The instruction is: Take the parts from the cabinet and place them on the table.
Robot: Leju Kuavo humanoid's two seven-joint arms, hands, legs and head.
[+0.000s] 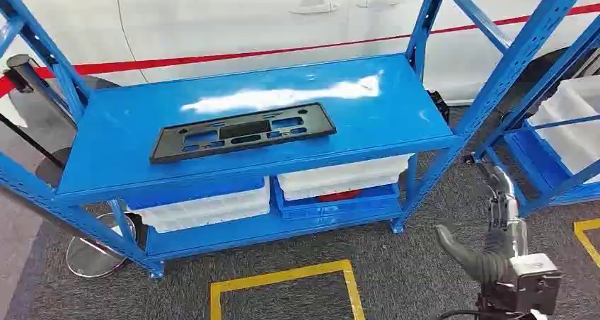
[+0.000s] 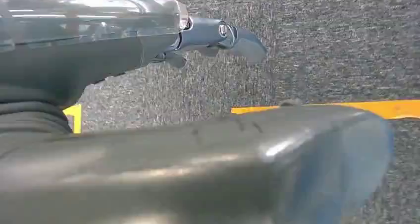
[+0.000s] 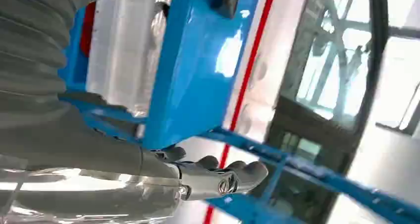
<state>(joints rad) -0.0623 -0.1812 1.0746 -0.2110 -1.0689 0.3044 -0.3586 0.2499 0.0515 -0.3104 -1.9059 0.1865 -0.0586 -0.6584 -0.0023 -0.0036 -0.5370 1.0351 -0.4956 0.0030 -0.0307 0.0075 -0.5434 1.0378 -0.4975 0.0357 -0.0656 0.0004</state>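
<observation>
Right hand (image 1: pixel 499 246) hangs low by the rack's (image 1: pixel 417 33) corner, fingers loosely apart, nothing in it. Left hand (image 2: pixel 213 38) also empty w/ fingers apart, over grey carpet (image 2: pixel 322 45). Looks like approach step, no grab yet. Part (image 1: pixel 242 132), a flat black matte plastic frame w/ cutouts, lies on the glossy blue shelf (image 1: pixel 382 107). Next prob needs a reach up and in.

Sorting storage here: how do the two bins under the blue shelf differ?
The left white bin sits straight on the lower shelf, under a blue cover; the right white bin rests higher, stacked in a blue crate with something red below. Both are translucent white, under the shelf top.
</observation>
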